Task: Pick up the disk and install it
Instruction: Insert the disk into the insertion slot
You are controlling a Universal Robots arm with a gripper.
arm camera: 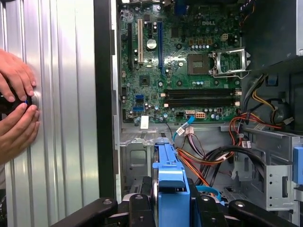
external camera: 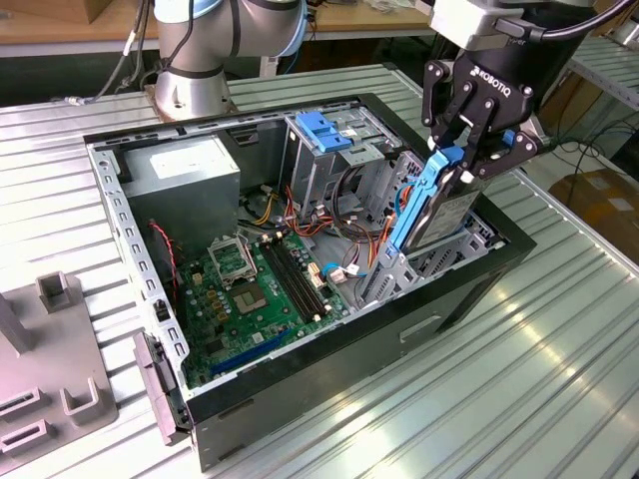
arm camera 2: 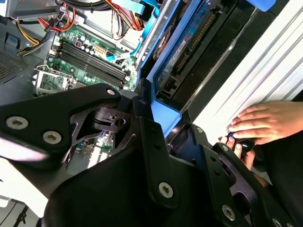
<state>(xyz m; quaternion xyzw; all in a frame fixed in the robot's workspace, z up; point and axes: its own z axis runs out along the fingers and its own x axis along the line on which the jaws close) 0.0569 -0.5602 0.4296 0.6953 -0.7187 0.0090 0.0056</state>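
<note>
The disk (external camera: 451, 215) is a grey metal drive in a bright blue side-rail frame (external camera: 417, 200). It hangs nearly upright and slightly tilted, with my gripper (external camera: 467, 165) shut on its upper end. Its lower end dips to the metal drive bay (external camera: 399, 274) at the end of the open computer case (external camera: 300, 399) on the exterior view's right. In the first wrist view the blue frame (arm camera: 170, 177) sits between my black fingers (arm camera: 142, 208), above the bay. The second wrist view shows the disk's (arm camera 2: 189, 45) underside edge beside the case wall.
A blue bracket (external camera: 324, 130) tops the tall drive cage. The green motherboard (external camera: 255, 289) and loose cables (external camera: 349, 264) lie inside the case. A person's hands (arm camera: 16, 109) rest on the ribbed table beside the case. A grey fixture (external camera: 50, 369) stands at the exterior view's left.
</note>
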